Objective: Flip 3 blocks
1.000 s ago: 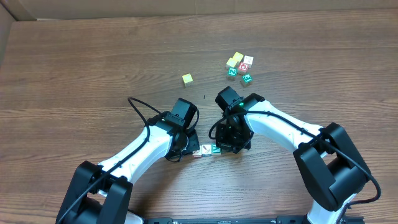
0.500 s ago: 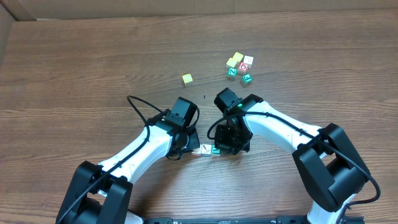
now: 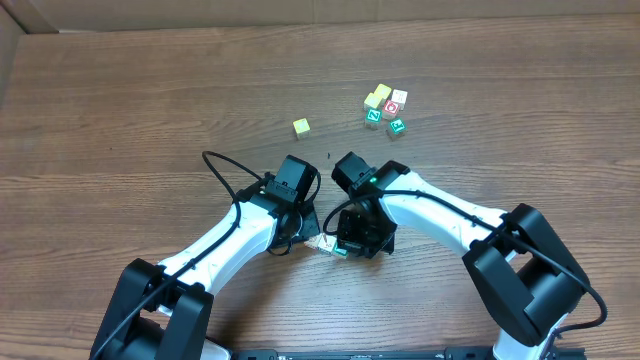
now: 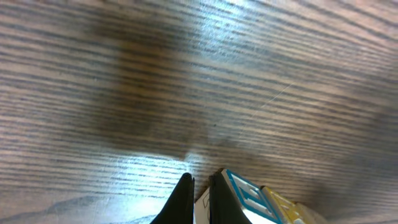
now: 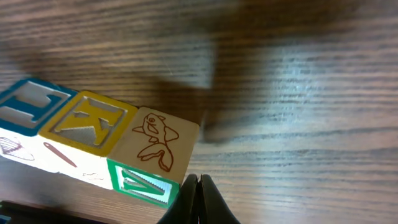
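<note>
While my left hand (image 4: 199,183) and right hand (image 5: 198,182) are pinched shut, tips together, three alphabet blocks (image 5: 99,146) sit touching in a row on the surface (image 5: 298,93) between them: blue-framed letter, yellow K, brown fish over green V.

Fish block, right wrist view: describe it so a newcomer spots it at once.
On the wooden table, a row of three blocks lies between the two arms. The fish block is the end one by the right gripper; only its top shows a brown fish, not a framed letter.
</note>
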Motion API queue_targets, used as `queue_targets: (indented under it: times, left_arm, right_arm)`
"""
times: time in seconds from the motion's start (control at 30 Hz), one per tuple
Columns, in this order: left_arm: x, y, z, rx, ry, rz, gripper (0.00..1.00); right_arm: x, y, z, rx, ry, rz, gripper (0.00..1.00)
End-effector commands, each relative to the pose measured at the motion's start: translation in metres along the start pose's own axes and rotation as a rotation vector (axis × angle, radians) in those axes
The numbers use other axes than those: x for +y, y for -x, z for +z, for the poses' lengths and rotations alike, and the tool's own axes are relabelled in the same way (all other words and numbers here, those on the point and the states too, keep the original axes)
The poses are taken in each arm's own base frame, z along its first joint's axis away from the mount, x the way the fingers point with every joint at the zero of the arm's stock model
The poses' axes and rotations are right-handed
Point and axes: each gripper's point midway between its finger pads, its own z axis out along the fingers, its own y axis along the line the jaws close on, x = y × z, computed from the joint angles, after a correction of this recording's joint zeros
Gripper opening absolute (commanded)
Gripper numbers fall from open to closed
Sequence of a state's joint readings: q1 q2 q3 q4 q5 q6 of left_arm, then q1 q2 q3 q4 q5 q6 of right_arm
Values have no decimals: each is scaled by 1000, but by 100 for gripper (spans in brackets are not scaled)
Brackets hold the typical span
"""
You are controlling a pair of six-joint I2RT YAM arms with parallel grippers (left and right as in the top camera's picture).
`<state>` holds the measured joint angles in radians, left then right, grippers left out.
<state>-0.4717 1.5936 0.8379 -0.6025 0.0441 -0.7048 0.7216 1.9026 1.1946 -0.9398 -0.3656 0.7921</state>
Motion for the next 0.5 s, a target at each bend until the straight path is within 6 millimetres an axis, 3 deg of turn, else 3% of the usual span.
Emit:
queue_targets:
  times: [0.0,0.47]
  left_arm:
    - [-4,-5,3,19,-20,-6,4]
    - [-4,2,3,-15,-13,-7,4]
  right_arm:
    - [12,-9,-5,-4,32,9,4]
    - [13,-13,-3,2,28,26,4]
